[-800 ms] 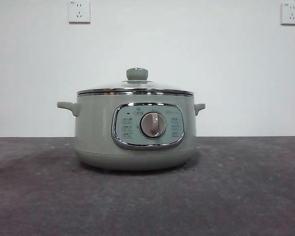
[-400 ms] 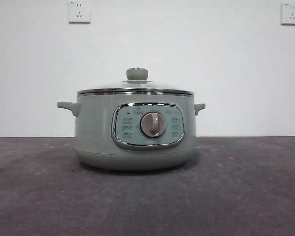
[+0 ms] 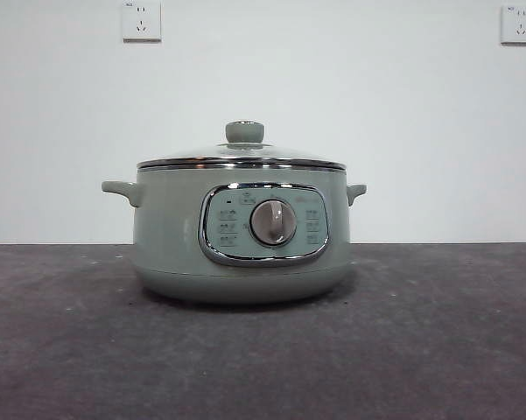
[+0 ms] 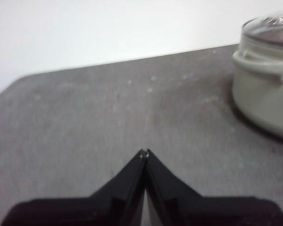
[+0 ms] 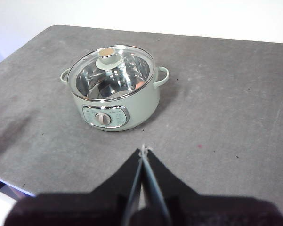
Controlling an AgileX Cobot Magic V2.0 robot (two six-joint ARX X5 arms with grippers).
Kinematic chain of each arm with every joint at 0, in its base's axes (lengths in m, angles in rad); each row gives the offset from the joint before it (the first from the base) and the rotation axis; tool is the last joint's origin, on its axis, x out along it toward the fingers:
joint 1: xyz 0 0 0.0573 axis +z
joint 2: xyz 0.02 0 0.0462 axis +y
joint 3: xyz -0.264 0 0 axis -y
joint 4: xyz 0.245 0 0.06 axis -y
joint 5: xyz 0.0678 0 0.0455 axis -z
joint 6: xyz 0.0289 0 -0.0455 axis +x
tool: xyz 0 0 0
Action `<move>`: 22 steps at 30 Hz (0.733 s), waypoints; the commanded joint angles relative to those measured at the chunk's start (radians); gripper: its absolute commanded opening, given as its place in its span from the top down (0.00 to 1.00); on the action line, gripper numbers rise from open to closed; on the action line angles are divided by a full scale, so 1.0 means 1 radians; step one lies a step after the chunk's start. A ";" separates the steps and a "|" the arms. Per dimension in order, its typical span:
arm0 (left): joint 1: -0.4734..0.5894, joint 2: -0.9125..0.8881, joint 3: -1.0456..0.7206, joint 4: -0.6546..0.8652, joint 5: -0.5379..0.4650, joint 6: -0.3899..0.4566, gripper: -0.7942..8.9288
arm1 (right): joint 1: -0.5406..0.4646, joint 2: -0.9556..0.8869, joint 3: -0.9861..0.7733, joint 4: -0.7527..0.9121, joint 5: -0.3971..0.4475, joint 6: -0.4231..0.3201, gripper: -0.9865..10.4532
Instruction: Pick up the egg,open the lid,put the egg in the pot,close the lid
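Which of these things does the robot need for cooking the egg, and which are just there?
For the job:
- pot, on the table
- lid, sitting on the pot
- left gripper, shut, beside the pot
- right gripper, shut, high above the table
- egg, inside the pot

Just there:
- table
- two wall sockets

No words, brands or numbers can be read anywhere. The control panel (image 3: 263, 224) on the front of the pot (image 3: 171, 236) carries small printed marks in columns on either side of its central dial (image 3: 273, 222), but they are too small and blurred to make out. The two wall sockets (image 3: 141, 20) show only tiny illegible marks at their top corners.
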 commanded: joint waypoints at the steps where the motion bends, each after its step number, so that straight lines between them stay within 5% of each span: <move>1: 0.005 -0.002 -0.011 -0.007 -0.007 -0.028 0.92 | 0.001 0.000 -0.005 -0.025 0.003 0.008 0.91; 22: 0.005 0.047 -0.010 0.000 0.016 -0.028 0.92 | 0.001 0.000 -0.005 -0.024 0.004 0.008 0.91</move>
